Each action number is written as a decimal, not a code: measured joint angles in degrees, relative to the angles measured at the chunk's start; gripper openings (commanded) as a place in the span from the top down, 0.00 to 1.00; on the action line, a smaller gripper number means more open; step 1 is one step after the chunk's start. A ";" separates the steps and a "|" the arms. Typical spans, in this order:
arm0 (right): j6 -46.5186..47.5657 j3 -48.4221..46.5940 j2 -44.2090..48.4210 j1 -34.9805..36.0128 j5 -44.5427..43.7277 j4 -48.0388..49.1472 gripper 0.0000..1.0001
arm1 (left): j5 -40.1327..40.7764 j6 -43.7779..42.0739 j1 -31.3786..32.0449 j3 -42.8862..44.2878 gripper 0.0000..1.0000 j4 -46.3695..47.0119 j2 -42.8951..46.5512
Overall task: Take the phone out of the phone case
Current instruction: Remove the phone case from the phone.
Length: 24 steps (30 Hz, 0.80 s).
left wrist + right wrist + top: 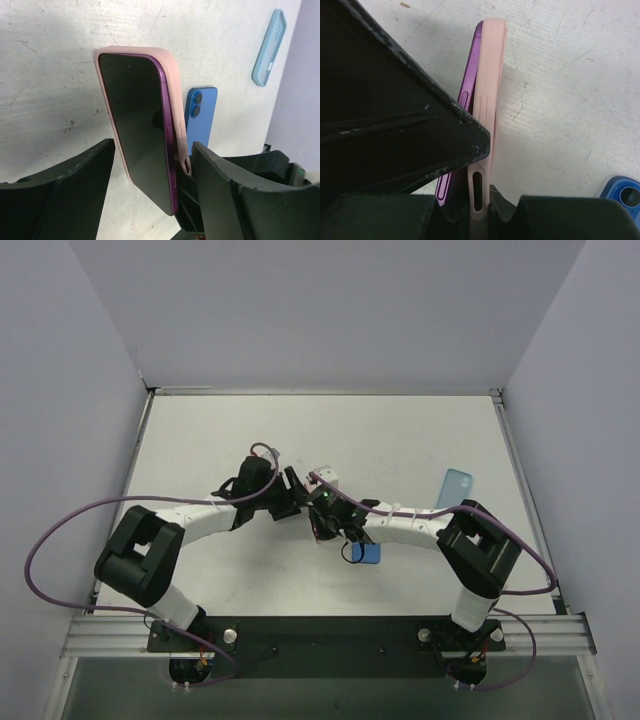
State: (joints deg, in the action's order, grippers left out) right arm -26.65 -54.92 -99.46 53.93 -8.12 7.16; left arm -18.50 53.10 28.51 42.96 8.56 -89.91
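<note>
A purple phone [140,125] with a dark screen sits in a pink case [175,90], held up on its long edge over the table's middle [325,480]. My right gripper [487,170] is shut on the case's near end; the case [490,75] shows edge-on with the phone's purple rim [470,75] beside it. At the near end the purple rim stands a little apart from the case. My left gripper [154,150] is open, one finger on each side of the phone, not pressing it. In the top view the left gripper [290,495] and right gripper [322,502] meet at the phone.
A blue phone [370,552] lies camera-side up on the table just to the right of the held phone [200,122]. A light blue empty case [457,487] lies further right [269,47]. Grey walls close in the table on three sides.
</note>
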 measured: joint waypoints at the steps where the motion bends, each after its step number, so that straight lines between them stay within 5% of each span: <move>1: 0.04 0.00 0.00 0.04 -0.04 0.00 0.91 | 0.59 -0.39 0.31 0.59 0.27 -0.94 -0.35; 24: -0.55 -0.04 -0.07 0.07 -0.39 0.00 0.91 | 7.80 -2.73 2.91 5.68 0.36 -11.39 -0.20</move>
State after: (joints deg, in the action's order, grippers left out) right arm -27.20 -54.96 -99.53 54.00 -8.51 7.16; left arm -10.70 50.37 31.42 48.64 -2.83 -90.11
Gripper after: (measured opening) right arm 0.101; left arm 0.643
